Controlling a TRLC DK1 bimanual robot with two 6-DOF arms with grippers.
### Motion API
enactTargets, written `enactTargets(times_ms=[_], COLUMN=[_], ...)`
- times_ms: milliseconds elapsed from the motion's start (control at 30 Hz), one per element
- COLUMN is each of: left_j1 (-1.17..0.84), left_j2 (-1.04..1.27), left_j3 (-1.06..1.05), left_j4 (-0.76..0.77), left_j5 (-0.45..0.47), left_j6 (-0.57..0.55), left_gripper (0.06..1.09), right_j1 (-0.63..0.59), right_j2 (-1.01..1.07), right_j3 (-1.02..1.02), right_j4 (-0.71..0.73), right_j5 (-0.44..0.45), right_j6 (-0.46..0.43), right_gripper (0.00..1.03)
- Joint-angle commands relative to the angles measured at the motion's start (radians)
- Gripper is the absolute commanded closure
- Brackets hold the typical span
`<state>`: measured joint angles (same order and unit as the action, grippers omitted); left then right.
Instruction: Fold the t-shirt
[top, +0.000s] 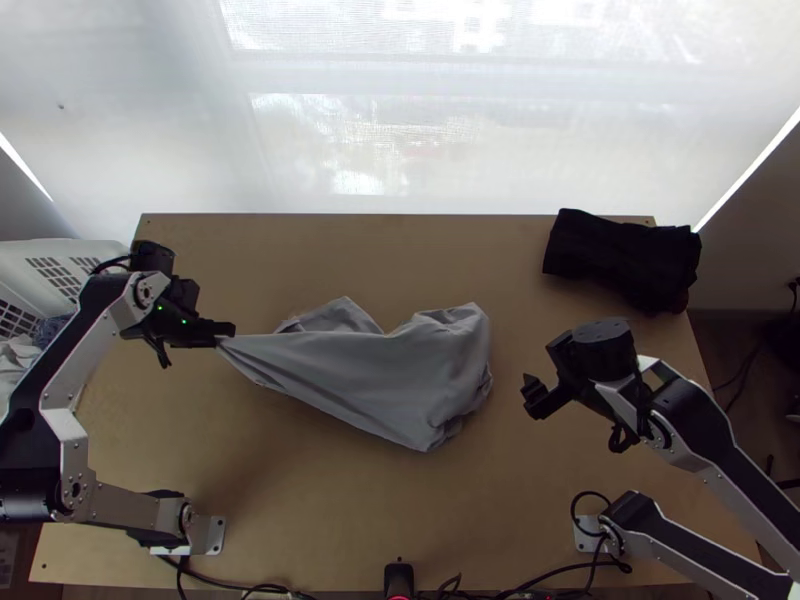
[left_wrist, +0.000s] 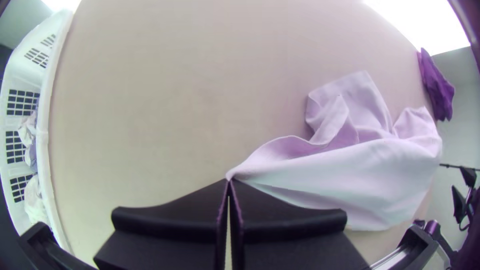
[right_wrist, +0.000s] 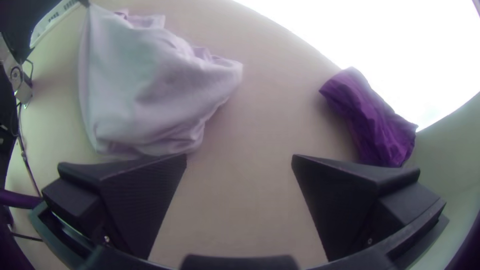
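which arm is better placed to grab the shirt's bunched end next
Right, I'd say: the right claw is open, empty and near that end of the shirt. The left claw is shut on the opposite tip, so it would likely have to let go first.

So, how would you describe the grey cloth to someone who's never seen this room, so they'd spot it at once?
Find the light wooden table and look near its middle. The grey cloth lies there loosely bunched, one end drawn to a point in the left end effector. It is much paler than the dark bundle by the table's far right corner, which nothing grips.
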<state>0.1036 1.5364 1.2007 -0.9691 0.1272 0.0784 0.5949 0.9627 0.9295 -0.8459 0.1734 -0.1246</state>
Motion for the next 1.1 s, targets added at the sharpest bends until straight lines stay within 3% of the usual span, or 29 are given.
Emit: enactTargets(times_ms=[0,233,467,700,800,900,1067], left_j1=[0.13,0.137,0.137,0.143,0.145,0.145,0.15], left_j2=[0.027,0.01,-0.027,-0.059,-0.062,-0.065,-0.065], left_j3=[0.034,-0.027,-0.089,-0.141,-0.144,-0.142,-0.147], left_j4=[0.061,0.078,0.084,0.095,0.096,0.096,0.096], left_j5=[0.0,-0.001,-0.001,-0.009,-0.021,-0.032,-0.035], left_j6=[-0.025,-0.039,-0.046,-0.051,-0.049,-0.046,-0.043], left_gripper=[1.05,1.05,1.05,1.05,1.05,1.05,1.05], right_j1=[0.128,0.289,0.367,0.473,0.502,0.51,0.506], right_j2=[0.056,0.206,0.343,0.415,0.439,0.459,0.512], right_j3=[-0.031,-0.05,-0.055,-0.092,-0.097,-0.097,-0.098], right_j4=[-0.01,0.042,0.16,0.291,0.306,0.324,0.363], right_j5=[-0.015,-0.023,-0.127,-0.133,-0.133,-0.135,-0.135], right_j6=[-0.012,-0.026,-0.021,-0.021,-0.021,-0.021,-0.018], right_gripper=[0.05,0.05,0.05,0.05,0.06,0.16,0.16])
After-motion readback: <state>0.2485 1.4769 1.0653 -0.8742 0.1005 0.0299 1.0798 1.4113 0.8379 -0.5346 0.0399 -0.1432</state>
